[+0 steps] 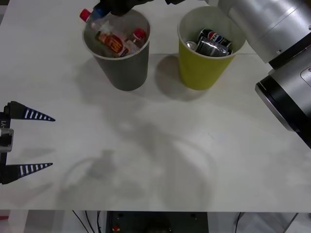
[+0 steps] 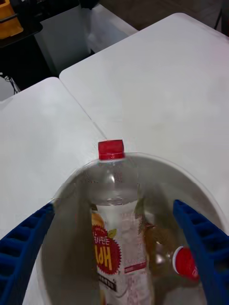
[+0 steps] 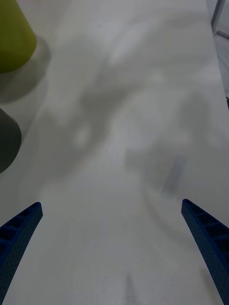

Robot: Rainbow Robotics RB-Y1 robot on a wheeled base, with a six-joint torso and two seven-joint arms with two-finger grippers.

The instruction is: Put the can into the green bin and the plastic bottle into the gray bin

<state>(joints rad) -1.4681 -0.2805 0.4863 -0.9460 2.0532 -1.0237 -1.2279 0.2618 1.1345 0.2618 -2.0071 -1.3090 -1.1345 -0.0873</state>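
Left claw idling spread at desk's near-left edge. Right claw hovering released over gray bin; plastic bottle leaning inside. Light, slippery, crushable; likely best gripped mid-body.

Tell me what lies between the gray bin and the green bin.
Nothing but bare table: in the front view the gray bin and green bin stand apart, with only the green bin's shadow between them.
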